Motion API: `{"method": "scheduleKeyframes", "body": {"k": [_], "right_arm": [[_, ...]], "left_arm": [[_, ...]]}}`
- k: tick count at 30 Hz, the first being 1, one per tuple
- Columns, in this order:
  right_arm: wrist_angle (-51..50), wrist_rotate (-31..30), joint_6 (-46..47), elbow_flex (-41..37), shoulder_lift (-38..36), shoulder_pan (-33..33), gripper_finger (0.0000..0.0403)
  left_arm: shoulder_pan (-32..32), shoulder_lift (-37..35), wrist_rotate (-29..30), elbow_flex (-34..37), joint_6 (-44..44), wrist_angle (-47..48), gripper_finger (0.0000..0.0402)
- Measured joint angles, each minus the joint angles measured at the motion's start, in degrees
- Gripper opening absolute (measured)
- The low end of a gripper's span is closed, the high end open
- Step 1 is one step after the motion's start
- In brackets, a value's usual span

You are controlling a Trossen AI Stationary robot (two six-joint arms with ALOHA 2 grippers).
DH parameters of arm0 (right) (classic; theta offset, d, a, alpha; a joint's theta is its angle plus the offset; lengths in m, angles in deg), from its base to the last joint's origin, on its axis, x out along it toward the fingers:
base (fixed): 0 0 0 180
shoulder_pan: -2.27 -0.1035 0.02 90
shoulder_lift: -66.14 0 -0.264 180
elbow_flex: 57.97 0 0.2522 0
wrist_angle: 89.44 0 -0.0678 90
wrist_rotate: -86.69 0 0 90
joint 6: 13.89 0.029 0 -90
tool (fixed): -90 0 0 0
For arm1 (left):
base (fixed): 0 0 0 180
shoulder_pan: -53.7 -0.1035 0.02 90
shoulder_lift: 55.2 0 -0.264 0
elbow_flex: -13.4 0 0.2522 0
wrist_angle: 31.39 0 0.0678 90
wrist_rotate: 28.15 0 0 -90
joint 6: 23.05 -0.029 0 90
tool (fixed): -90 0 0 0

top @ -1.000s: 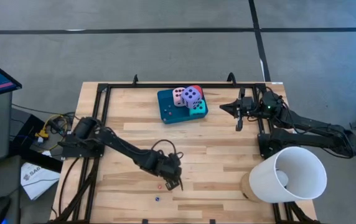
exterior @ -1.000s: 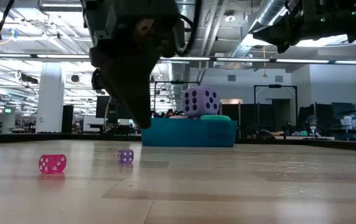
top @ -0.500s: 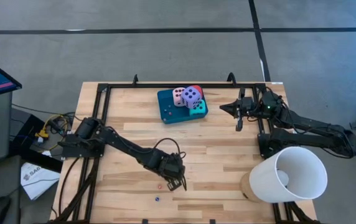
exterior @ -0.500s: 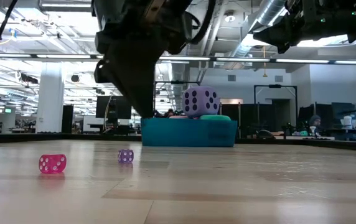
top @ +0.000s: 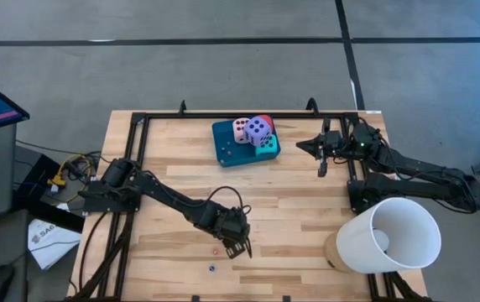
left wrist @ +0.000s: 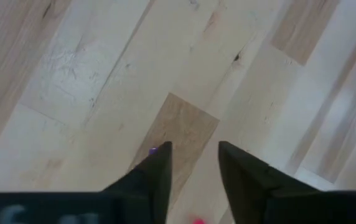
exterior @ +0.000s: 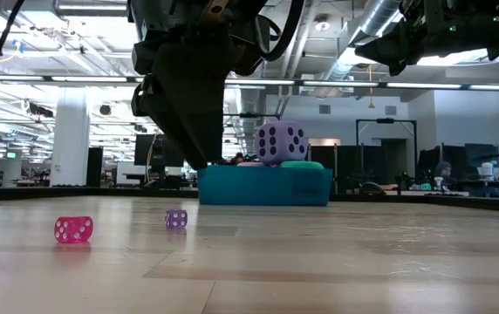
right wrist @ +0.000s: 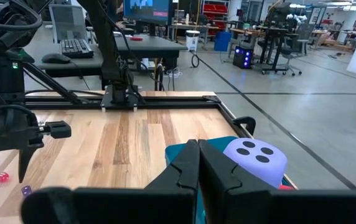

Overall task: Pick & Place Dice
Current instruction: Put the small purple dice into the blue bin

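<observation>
Setting: wooden worktop (top: 290,189) inside a black frame, grey floor around it, an open office hall visible beyond in the low view.
Tray: teal tray (top: 232,144) sits at the far middle of the worktop, a likely collecting place for the dice.
Large dice: purple die (top: 258,128) is stacked on top, with the pink die (top: 241,130), red die (top: 265,120) and turquoise die (top: 267,143) crowded against it on the tray's right part.
Small dice: a tiny pink die (exterior: 73,228) and a tiny purple die (exterior: 176,218) lie loose on the near worktop, and a blue one (top: 211,268) lies nearer still.
Left tool: left tool (top: 238,248) points down over the near middle of the worktop, just beside the small dice. Its fingers (left wrist: 159,171) stand narrowly apart with bare wood between them, holding nothing; the tiny purple die shows beside one fingertip, so the gap looks set for a small pickup.
Right tool: right tool (top: 321,161) waits raised at the far right, fingers pressed together and empty, near the tray.
Bystander: a white bucket (top: 387,239) lies tipped at the near right corner.
</observation>
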Motion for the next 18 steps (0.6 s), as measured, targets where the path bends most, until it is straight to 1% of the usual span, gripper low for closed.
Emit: {"method": "scheduleKeyframes", "body": {"k": [6,10,14,18], "right_arm": [[0.0,0.0,0.0,0.0,0.0,0.0,0.0000],[0.0,0.0,0.0,0.0,0.0,0.0,0.0000],[0.0,0.0,0.0,0.0,0.0,0.0,0.0000],[0.0,0.0,0.0,0.0,0.0,0.0,0.0000]], "left_arm": [[0.1,0.0,0.0,0.0,0.0,0.0,0.0196],[0.2,0.0,0.0,0.0,-0.5,-0.1,0.0238],[0.2,0.0,0.6,0.0,-1.4,0.0,0.0260],[0.4,0.0,0.8,0.0,1.7,0.8,0.0262]]}}
